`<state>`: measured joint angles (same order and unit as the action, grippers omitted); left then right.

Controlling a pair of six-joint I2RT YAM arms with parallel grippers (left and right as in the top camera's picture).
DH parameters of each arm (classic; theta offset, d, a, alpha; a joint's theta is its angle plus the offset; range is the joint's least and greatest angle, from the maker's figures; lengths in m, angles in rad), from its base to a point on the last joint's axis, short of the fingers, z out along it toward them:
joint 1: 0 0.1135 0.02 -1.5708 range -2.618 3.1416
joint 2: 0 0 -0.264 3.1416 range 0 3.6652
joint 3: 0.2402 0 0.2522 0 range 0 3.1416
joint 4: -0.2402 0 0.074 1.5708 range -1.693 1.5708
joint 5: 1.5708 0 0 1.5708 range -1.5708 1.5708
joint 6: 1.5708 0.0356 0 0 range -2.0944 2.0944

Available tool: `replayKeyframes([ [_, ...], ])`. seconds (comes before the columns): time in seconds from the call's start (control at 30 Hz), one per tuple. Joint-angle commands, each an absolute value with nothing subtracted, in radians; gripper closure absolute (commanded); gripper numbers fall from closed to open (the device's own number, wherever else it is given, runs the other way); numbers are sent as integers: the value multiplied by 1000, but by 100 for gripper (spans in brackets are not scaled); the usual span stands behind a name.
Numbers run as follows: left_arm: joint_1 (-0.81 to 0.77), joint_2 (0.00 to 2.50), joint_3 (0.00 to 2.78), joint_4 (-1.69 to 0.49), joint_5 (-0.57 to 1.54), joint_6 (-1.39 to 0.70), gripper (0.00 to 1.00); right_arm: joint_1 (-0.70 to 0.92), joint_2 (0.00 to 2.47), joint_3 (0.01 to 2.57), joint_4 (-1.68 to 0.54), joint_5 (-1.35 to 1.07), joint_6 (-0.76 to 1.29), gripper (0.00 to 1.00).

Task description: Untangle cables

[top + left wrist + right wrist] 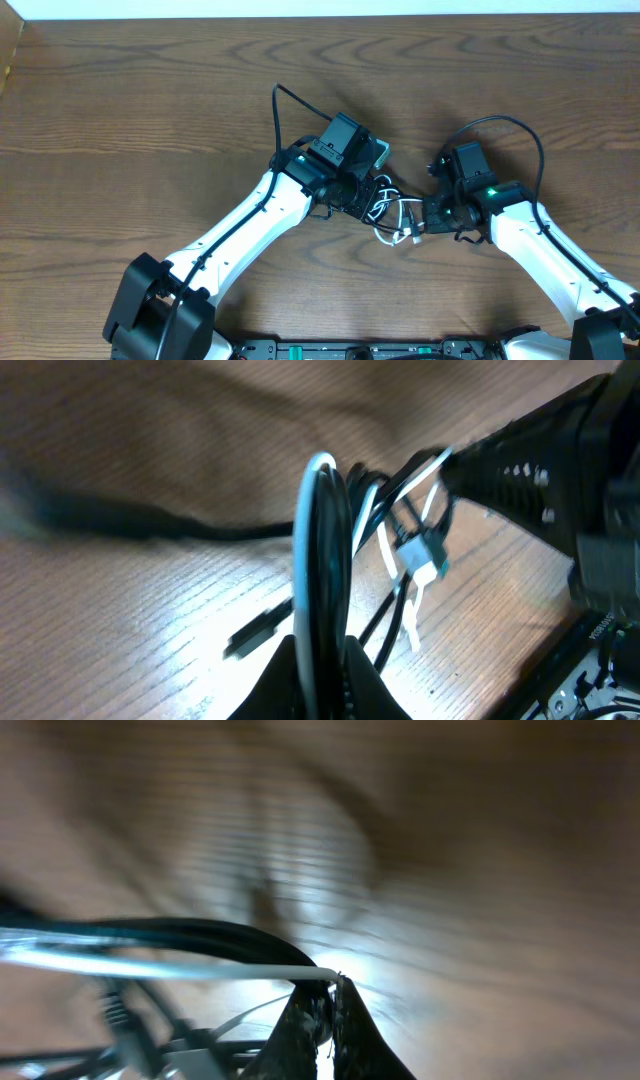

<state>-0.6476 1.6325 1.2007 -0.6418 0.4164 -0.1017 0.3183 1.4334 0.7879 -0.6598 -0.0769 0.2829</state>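
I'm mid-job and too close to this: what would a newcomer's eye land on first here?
The small knot of black and white cables at the middle of the wooden table, stretched between the two arms. The left gripper is shut on a loop of them, and the right gripper is shut on the white cable from the opposite side.
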Motion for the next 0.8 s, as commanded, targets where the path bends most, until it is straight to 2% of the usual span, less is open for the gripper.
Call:
replayKeyframes([
  [0.0,-646,1627,1197,-653,413,-103,93,321,1439,802,-699,180,468,99],
  [0.27,-646,1627,1197,-674,406,-102,93,305,1439,802,-817,375,714,96],
  [0.37,-646,1627,1197,-678,405,-102,93,290,1439,796,-823,376,754,89],
  [0.47,-646,1627,1197,-679,405,-102,93,281,1439,791,-814,375,766,86],
  [0.57,-646,1627,1197,-680,405,-102,93,281,1439,790,-794,346,741,74],
  [0.6,-646,1627,1197,-680,405,-102,93,282,1439,790,-762,281,664,61],
  [0.67,-646,1627,1197,-679,402,-102,93,282,1439,790,-709,158,531,50],
  [0.77,-646,1627,1197,-680,400,-102,93,282,1439,790,-625,-121,288,39],
])
